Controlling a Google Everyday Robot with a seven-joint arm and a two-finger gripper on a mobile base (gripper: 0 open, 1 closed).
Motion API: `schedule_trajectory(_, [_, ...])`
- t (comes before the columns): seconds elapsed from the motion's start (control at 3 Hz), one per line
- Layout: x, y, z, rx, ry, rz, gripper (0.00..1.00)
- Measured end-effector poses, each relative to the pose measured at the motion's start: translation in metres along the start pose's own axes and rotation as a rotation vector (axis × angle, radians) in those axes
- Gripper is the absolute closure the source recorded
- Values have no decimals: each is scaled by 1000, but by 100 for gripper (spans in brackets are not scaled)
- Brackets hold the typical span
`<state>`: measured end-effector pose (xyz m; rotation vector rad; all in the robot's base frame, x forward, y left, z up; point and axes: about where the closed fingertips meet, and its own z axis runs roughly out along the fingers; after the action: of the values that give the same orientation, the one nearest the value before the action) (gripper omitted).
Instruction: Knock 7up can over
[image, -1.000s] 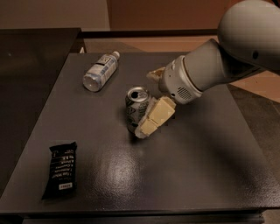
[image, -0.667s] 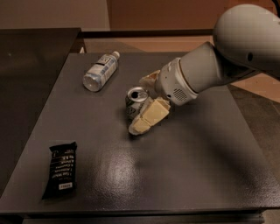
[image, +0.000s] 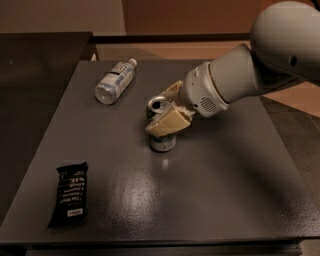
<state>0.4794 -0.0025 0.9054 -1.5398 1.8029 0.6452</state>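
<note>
The 7up can (image: 162, 144) is not yet on its side; it stands near the middle of the bench (image: 225, 175). The end effector (image: 162, 115) lies across the can's upper half, reaching in from the can's right. It is partly open, but we cannot tell whether it holds the can at all. We see two risks: it could slide off the can's rim and leave the can upright, or a hard shove could roll the can toward the clear bottle (image: 116, 81) lying beyond it
</note>
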Motion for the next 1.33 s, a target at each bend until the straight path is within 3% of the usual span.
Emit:
schedule_trajectory(0.33, [-4, -12, -21, 23, 71, -6, 87])
schedule_trajectory(0.67, [11, -27, -40, 32, 220, -8, 100])
schedule_trajectory(1.0, [34, -39, -56, 17, 401, -33, 100])
schedule_trajectory(1.33, [56, -43, -67, -3, 542, -56, 100])
